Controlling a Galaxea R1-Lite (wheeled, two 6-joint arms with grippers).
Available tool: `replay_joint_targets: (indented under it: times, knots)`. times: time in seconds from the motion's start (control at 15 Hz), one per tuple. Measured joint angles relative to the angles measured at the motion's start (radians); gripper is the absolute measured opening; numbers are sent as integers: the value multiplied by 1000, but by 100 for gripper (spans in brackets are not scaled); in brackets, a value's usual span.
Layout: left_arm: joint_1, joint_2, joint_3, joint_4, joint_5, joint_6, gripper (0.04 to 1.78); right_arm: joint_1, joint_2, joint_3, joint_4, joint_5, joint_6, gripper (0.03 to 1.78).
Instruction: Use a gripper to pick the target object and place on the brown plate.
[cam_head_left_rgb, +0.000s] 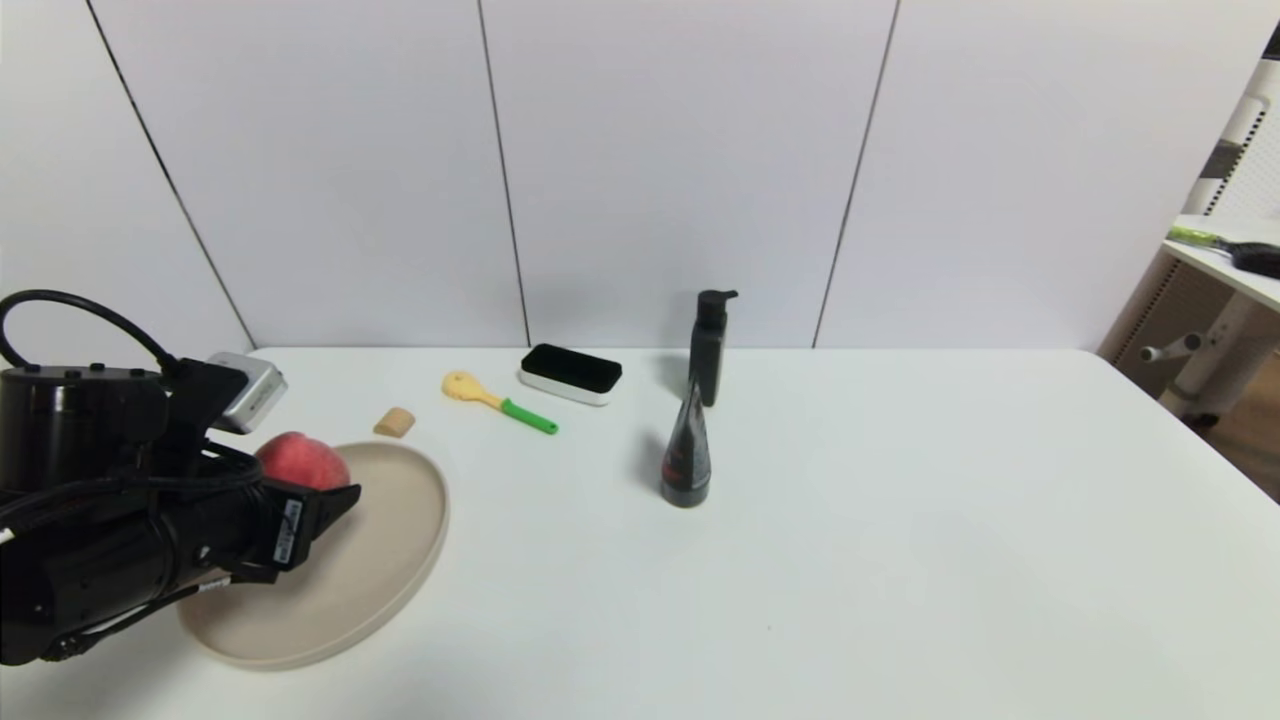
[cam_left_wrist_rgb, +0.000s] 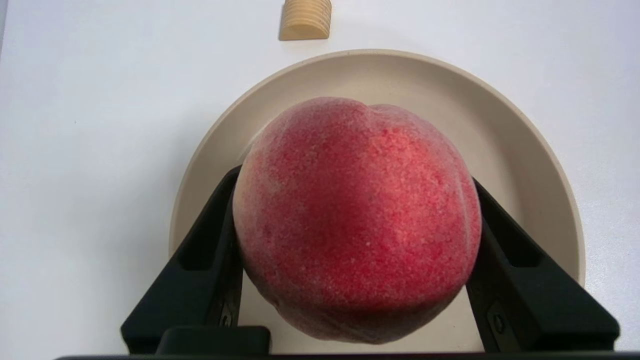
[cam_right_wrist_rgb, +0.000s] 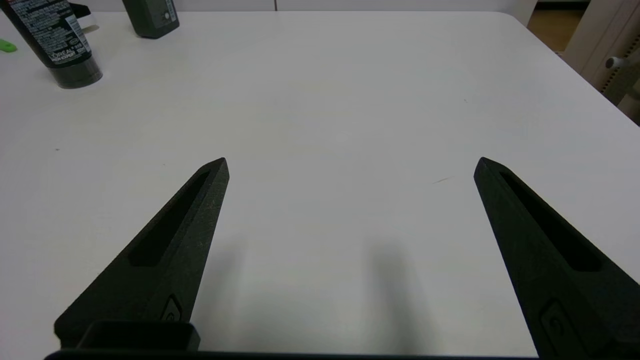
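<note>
The red-pink peach (cam_head_left_rgb: 300, 459) sits between the fingers of my left gripper (cam_head_left_rgb: 325, 490), over the middle of the beige-tan plate (cam_head_left_rgb: 400, 560). In the left wrist view the peach (cam_left_wrist_rgb: 357, 220) fills the gap of the left gripper (cam_left_wrist_rgb: 355, 177), and both black fingers (cam_left_wrist_rgb: 210, 250) press against its sides, with the plate (cam_left_wrist_rgb: 520, 150) beneath. I cannot tell whether the peach touches the plate. My right gripper (cam_right_wrist_rgb: 350, 162) is open and empty above bare table and does not show in the head view.
A small tan block (cam_head_left_rgb: 394, 422) lies just behind the plate. A yellow-green spoon (cam_head_left_rgb: 497, 402), a black-and-white box (cam_head_left_rgb: 570, 373), a black pump bottle (cam_head_left_rgb: 708, 347) and a black cone-shaped tube (cam_head_left_rgb: 686, 455) stand mid-table. A side table (cam_head_left_rgb: 1225, 255) is at far right.
</note>
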Motion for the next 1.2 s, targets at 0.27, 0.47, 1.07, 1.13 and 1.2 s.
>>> replay_joint_targets:
  times: [0.27, 0.47, 1.07, 1.13, 1.2]
  knots:
    - [1, 9, 14, 0, -22, -6, 144, -1, 0, 0, 0, 0, 0, 169]
    - [1, 23, 11, -4, -23, -1, 152, -1, 0, 0, 0, 0, 0, 169]
    - [57, -327, -153, 167, -41, 44, 165, -1, 0, 0, 0, 0, 0, 169]
    - [70, -408, -137, 230, -42, 44, 166, -1, 0, 0, 0, 0, 0, 169]
    - [79, -480, -110, 280, -43, 44, 166, -1, 0, 0, 0, 0, 0, 169]
